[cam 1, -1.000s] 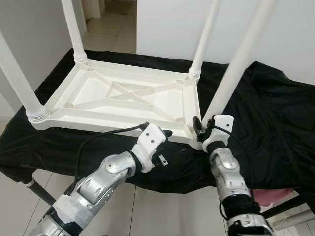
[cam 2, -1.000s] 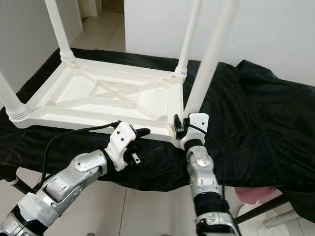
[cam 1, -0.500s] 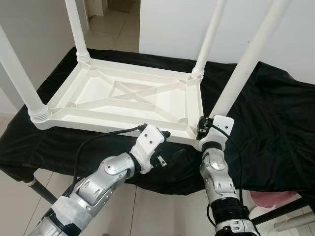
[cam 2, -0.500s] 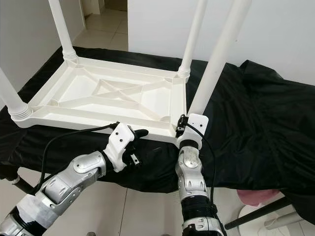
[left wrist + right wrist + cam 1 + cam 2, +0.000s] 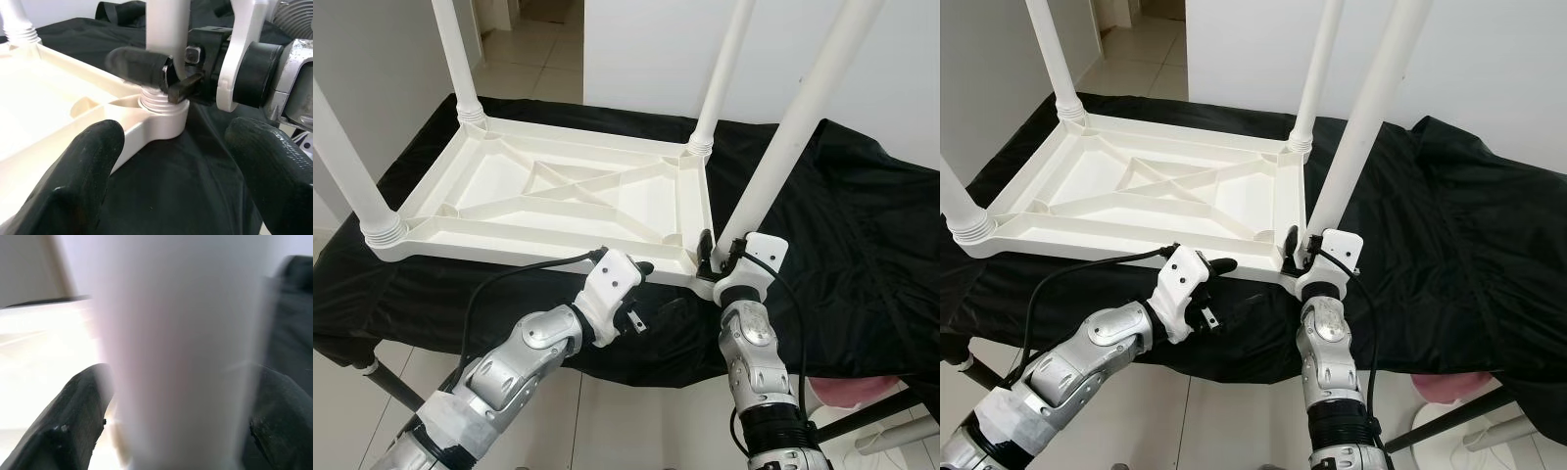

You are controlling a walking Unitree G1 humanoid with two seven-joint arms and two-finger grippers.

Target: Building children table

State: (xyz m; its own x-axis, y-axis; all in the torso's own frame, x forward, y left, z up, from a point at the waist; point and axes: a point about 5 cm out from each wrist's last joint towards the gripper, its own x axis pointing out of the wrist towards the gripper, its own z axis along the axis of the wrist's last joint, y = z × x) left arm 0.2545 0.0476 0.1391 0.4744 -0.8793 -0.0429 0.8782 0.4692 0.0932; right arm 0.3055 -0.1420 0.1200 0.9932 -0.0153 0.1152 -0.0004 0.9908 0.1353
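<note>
A white plastic children's table [image 5: 558, 186] lies upside down on a black cloth, with its legs pointing up. My right gripper [image 5: 710, 253] is open around the near right leg [image 5: 793, 117], just above its threaded socket [image 5: 161, 105]. The right wrist view has that leg [image 5: 181, 347] filling the gap between the two fingers [image 5: 73, 421]. My left gripper [image 5: 641, 294] hovers open and empty at the tabletop's front edge, a little left of that corner. Its wide-spread fingers [image 5: 93, 161] frame the right gripper [image 5: 166, 73] at the leg's base.
The black cloth [image 5: 842, 225] covers a work table and hangs over its front edge. Three other legs stand at the near left [image 5: 347, 157], far left [image 5: 455, 59] and far right [image 5: 724, 69]. A pink object [image 5: 847, 392] lies on the tiled floor at lower right.
My right forearm swung a little left, while its gripper stayed at the leg's base. The left arm has hardly moved. The camera shifted slightly.
</note>
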